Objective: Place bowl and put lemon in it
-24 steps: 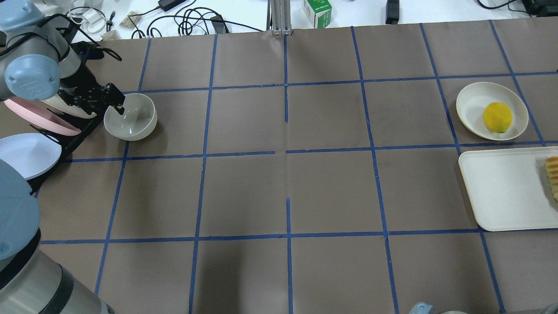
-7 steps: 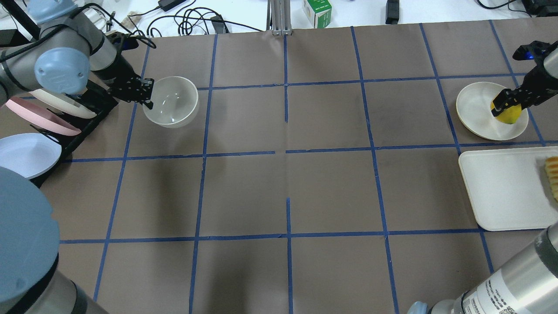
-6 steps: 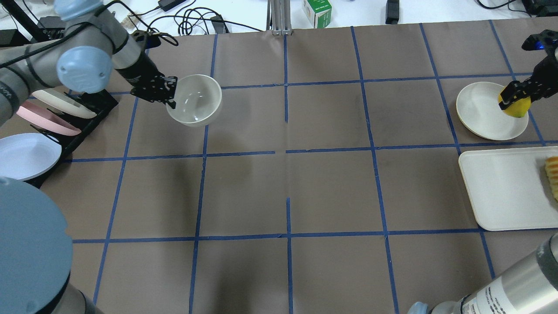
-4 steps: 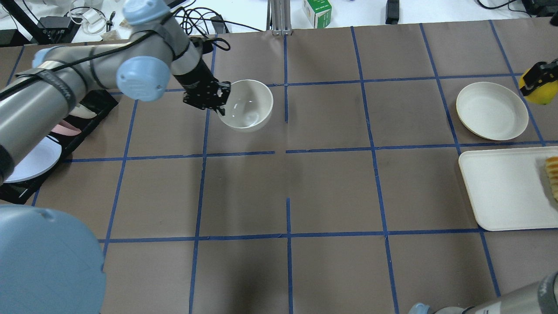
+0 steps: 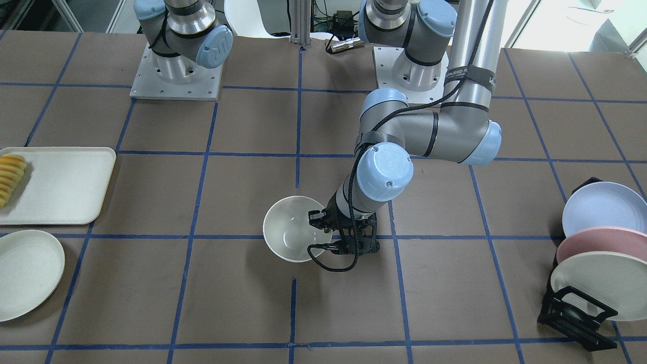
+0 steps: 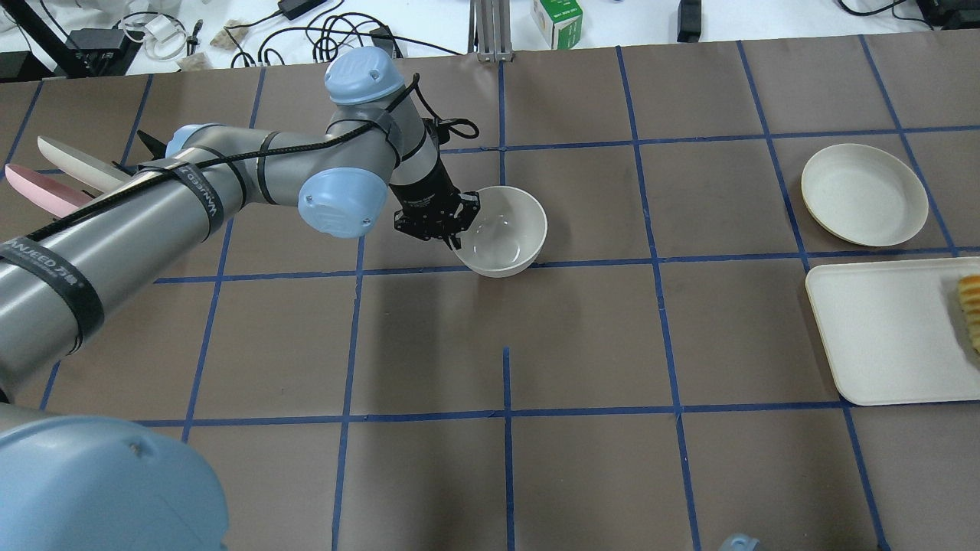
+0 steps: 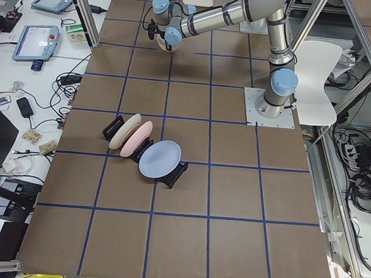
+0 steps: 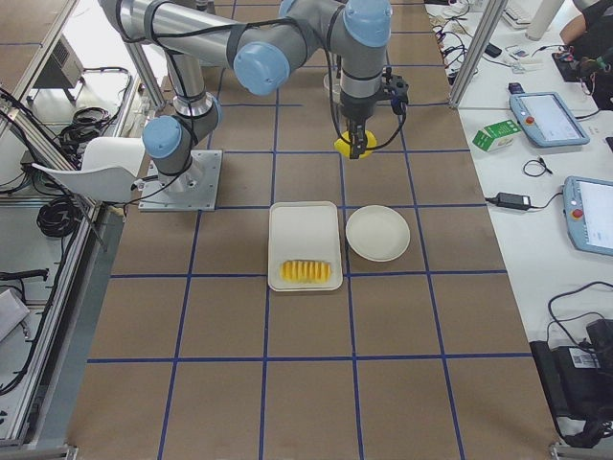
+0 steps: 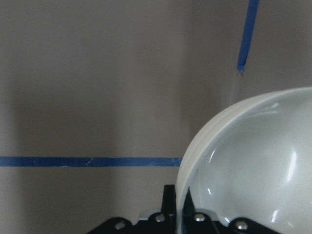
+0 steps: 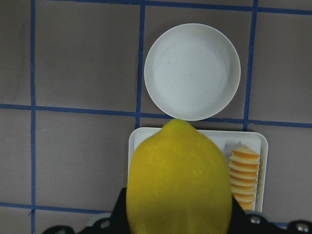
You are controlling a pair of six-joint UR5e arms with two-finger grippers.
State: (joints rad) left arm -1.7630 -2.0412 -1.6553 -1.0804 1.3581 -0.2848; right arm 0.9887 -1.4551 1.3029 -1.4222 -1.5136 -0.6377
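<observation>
The off-white bowl is near the table's middle, on or just above the surface; I cannot tell which. It also shows in the front view and the left wrist view. My left gripper is shut on the bowl's left rim, one finger inside and one outside. The yellow lemon fills the right wrist view, held high above the tray and plate. My right gripper is shut on the lemon. It is outside the overhead and front views.
An empty flat cream plate lies at the far right, with a cream tray holding sliced bread in front of it. A black rack with blue, pink and cream plates stands at the left end.
My left gripper carried the bowl from beside the plate rack rightward to the table's middle. My right gripper closed on the lemon, lifted it off the plate and rose out of the overhead view.
</observation>
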